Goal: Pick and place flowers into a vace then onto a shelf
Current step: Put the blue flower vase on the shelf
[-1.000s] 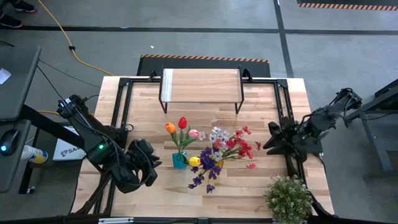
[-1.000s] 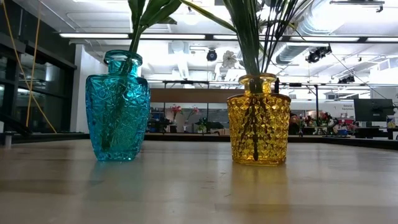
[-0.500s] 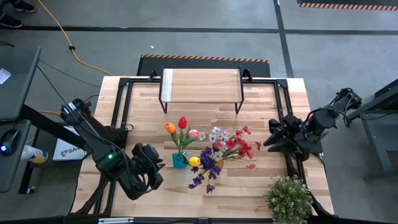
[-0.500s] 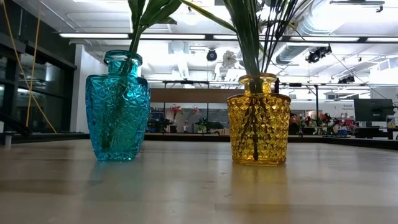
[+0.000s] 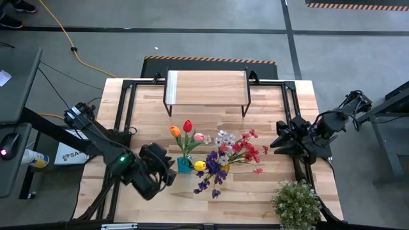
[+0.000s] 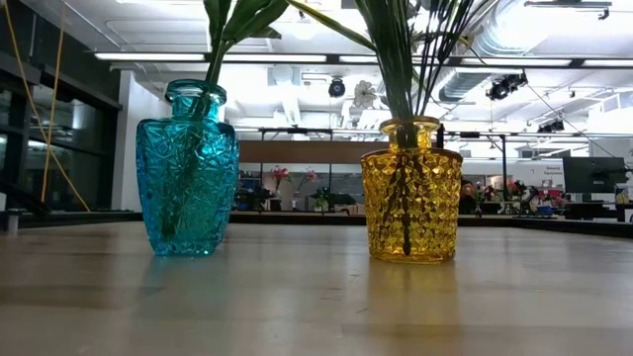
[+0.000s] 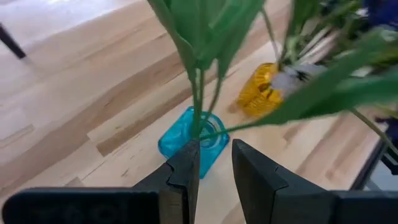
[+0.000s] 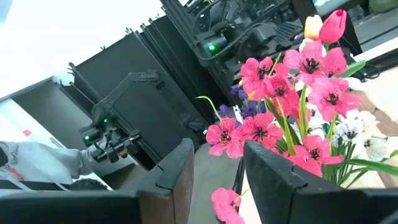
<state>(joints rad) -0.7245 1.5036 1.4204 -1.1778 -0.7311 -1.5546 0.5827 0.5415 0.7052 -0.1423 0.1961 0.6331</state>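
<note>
Flowers, green-stemmed tulips (image 5: pixel 186 131), sit in faceted blue glass vase (image 5: pixel 184 164) w/ shelf unused.
Left gripper (image 7: pixel 211 163) fingers apart, lined up on vase; right gripper (image 5: pixel 279 141) fingers apart, waiting.

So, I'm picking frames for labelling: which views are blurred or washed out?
Left wrist view: leaves up close are soft, blue vase fairly clear. Right wrist view: background blown out white at the top, pink flowers sharp. Low view: both vases crisp, yellow vase glowing with backlight. High view: evenly lit.

A teal vase (image 6: pixel 188 168) and amber vase (image 6: pixel 410 191), both diamond-cut glass, hold green-stemmed orange, red, pink, yellow, purple and white flowers (image 5: pixel 217 150) on pale wood.
</note>
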